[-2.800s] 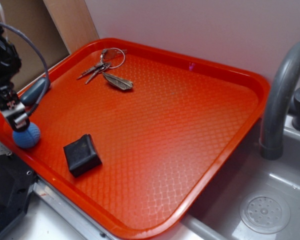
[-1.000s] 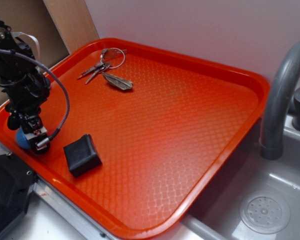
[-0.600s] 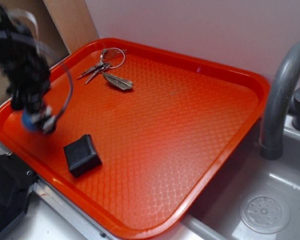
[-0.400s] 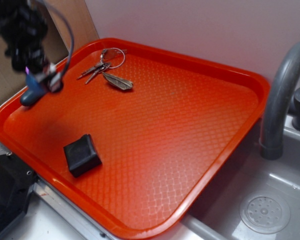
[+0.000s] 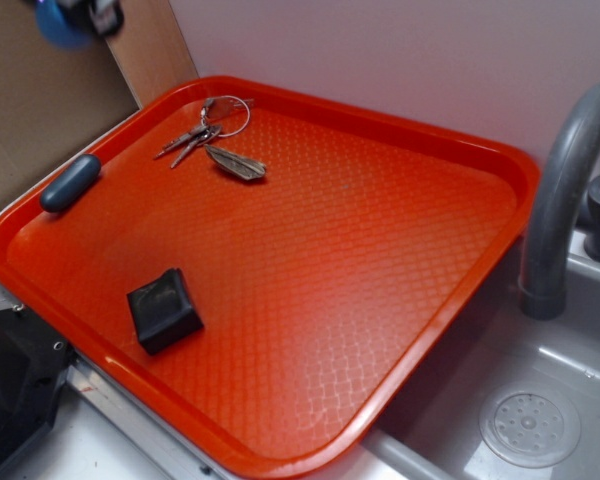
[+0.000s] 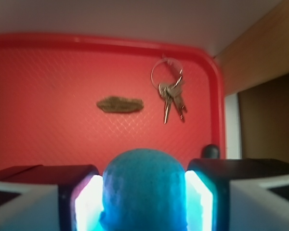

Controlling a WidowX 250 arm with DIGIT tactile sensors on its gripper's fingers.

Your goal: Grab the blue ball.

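The blue ball (image 6: 143,190) fills the gap between my two fingers in the wrist view, its knitted surface squeezed by the lit pads (image 6: 86,204) on both sides. In the exterior view my gripper (image 5: 78,16) is at the top left corner, high above the red tray (image 5: 450,300), shut on the blue ball (image 5: 60,24). Only its lowest tip shows there, blurred.
On the tray lie a bunch of keys (image 5: 205,128) with a metal fob (image 5: 235,163) at the back, a dark capsule-shaped object (image 5: 70,183) at the left rim and a black wedge block (image 5: 164,309) near the front. A sink (image 5: 540,420) and grey faucet (image 5: 565,190) stand on the right.
My gripper came down over the ball at the tray's left front, shut on it, then rose fast up and back. The ball has left the tray; the capsule shows again.
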